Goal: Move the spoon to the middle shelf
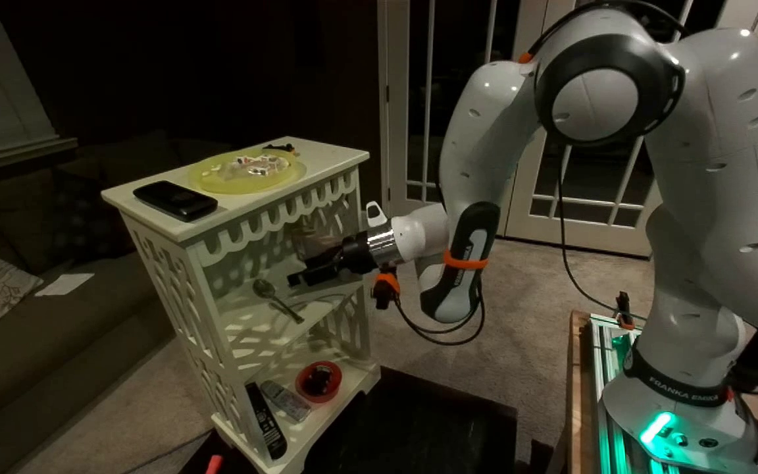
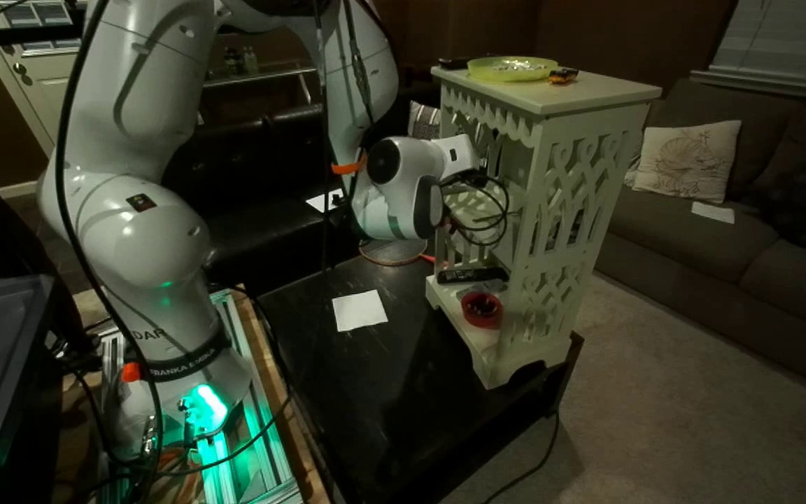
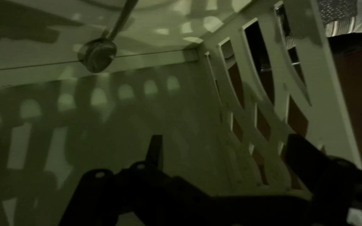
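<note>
The spoon [image 1: 266,290] lies on the pale middle shelf [image 1: 242,318] of the lattice-sided stand, its handle toward the shelf's front edge. In the wrist view the spoon [image 3: 101,55] is at the upper left, its bowl near the back panel, on the shelf board [image 3: 42,47]. My gripper [image 1: 295,279] reaches into the middle level from the open front, above the shelf and beside the spoon, apart from it. In the wrist view the gripper's fingers [image 3: 225,138] are wide apart with nothing between them. In an exterior view the stand and wrist hide the spoon and fingers.
The stand's top board [image 1: 326,153] with scalloped trim is above the gripper. It bears a yellow plate [image 1: 221,184] and a dark slab [image 1: 175,199]. Lattice side walls [image 2: 571,196] bound the shelf. The lowest board holds a red bowl [image 1: 318,382] and remotes [image 1: 266,421].
</note>
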Motion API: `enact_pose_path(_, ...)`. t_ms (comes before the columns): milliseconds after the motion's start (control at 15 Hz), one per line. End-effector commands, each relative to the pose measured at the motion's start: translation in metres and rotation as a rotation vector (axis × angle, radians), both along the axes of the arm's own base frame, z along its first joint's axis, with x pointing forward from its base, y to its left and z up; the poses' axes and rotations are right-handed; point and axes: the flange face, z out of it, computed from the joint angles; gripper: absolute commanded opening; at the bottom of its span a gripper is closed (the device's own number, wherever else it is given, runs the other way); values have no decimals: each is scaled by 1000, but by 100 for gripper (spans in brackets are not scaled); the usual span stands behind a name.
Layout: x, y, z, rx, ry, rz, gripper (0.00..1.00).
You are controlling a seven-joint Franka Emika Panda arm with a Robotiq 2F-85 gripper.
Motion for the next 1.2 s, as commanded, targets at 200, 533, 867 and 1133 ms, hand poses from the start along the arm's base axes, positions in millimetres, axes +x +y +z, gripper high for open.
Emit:
enact_pose_path(200,-63,-30,68,-43,62,-43,100)
enact_pose_path(533,-78,-70,100,-251,187,-145,100)
enact_pose_path(867,-83,-101,136,-497,329,-172,100)
enact_pose_path(1133,-100,-90,152,-671,488,-151,100)
